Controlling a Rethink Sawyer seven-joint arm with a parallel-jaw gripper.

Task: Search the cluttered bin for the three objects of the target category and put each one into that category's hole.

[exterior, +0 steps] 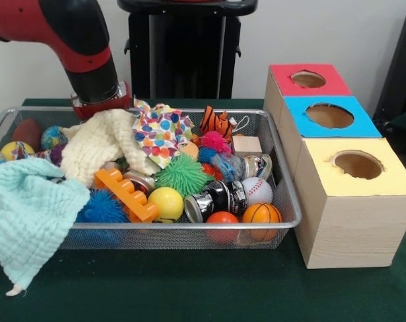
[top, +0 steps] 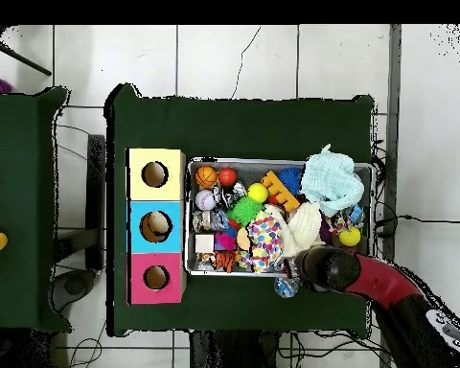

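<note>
The arm (exterior: 82, 50) descends at upper left of the front view, its gripper buried behind the cream cloth (exterior: 102, 144) — open or closed, I cannot tell. Balls — baseball (exterior: 258, 190), basketball (exterior: 262, 215) — sit lower right of it, nearest the yellow box (exterior: 353, 201).
</note>
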